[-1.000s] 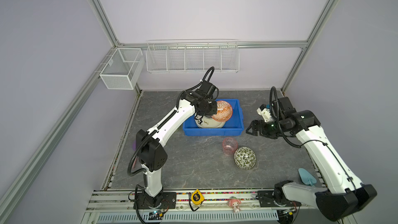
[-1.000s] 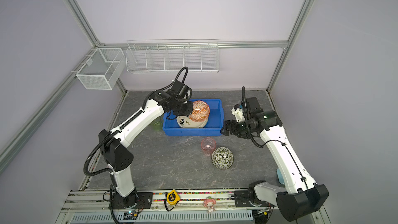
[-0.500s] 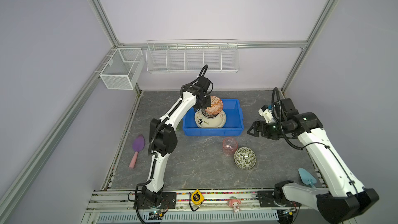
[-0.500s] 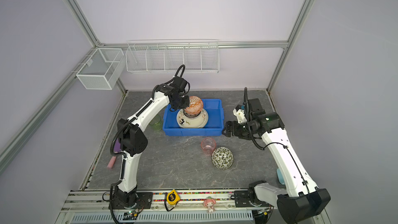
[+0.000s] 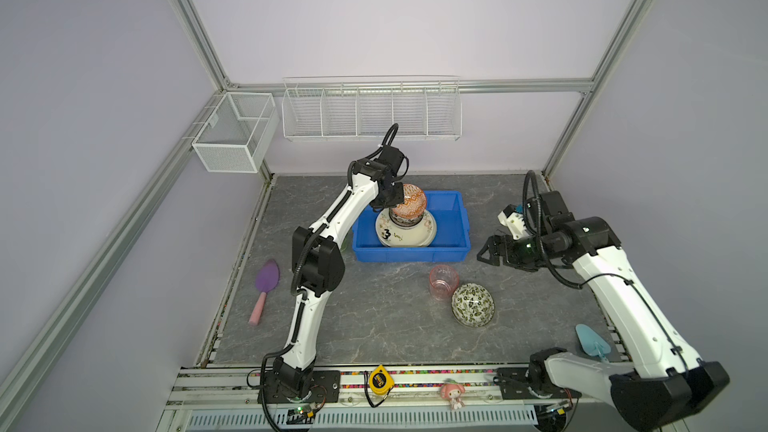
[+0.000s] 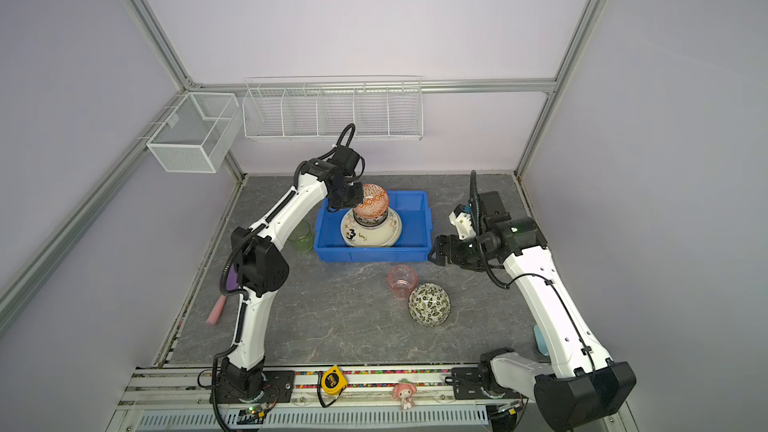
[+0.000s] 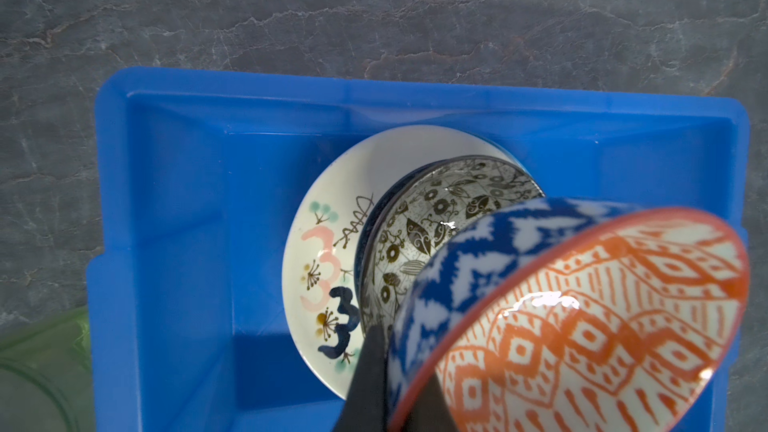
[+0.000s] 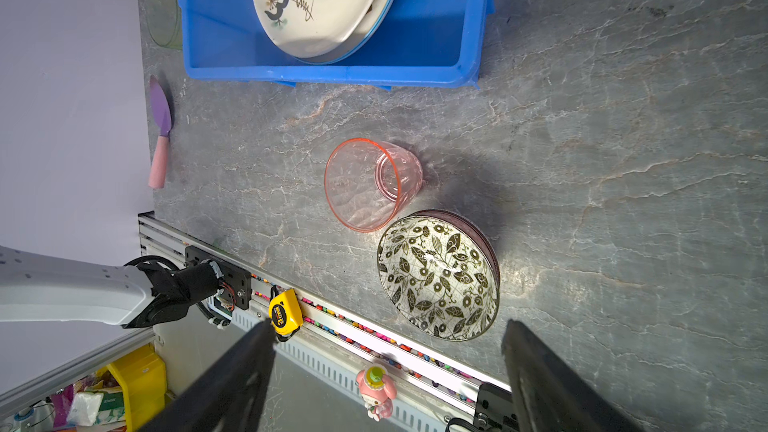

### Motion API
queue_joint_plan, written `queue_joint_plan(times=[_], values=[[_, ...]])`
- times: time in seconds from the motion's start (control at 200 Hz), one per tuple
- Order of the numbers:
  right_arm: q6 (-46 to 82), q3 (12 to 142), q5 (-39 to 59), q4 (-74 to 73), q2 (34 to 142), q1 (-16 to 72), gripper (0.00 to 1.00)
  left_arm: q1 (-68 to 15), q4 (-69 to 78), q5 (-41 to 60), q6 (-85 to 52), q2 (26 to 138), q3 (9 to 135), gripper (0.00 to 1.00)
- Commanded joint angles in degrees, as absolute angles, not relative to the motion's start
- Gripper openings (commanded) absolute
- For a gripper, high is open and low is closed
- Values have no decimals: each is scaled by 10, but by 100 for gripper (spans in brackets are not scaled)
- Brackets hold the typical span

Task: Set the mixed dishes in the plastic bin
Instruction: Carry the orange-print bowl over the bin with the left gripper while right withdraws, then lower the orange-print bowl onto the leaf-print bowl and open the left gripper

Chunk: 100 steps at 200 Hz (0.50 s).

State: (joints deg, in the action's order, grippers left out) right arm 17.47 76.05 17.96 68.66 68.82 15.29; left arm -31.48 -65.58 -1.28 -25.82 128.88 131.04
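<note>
Bin (image 7: 166, 184): bright blue. Bowl (image 7: 602, 317): orange lattice inside, blue-white zigzag outside. Plate (image 7: 332, 193): cream, pink 3 and navy 3. Second bowl (image 8: 436, 276): dark leaf print on white. Pink cup (image 8: 365, 184), green cup (image 6: 301, 236): both translucent. Spatula (image 5: 266, 280): purple blade, pink handle.

Blue bin (image 5: 411, 252): rear-centre of table, upright.
Inside: cream plate marked "3" (image 5: 395, 236) lies on a blue-edged plate (image 8: 376, 18). 1 leaf-print bowl (image 7: 419, 226) sits in a blue-patterned white bowl on the cream plate.
Orange-lined, blue-sided bowl (image 5: 409, 203): tilted over that stack, rim pinched in the left gripper (image 7: 399, 392).
Outside: pink cup (image 5: 443, 281) upright in front of the bin, with a 2nd leaf-print bowl (image 5: 473, 304) just beside it. Green cup (image 6: 301, 236) is just beside the bin's left wall.
</note>
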Motion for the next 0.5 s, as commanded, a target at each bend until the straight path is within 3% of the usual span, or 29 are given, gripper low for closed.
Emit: queue_joint_plan(times=[0.0, 0.495], values=[[159, 753, 190, 682, 694, 148, 88, -310, -664, -12, -264, 1304, 1336, 0], [159, 742, 191, 677, 698, 146, 88, -300, -655, 11, -265, 1328, 1337, 0]])
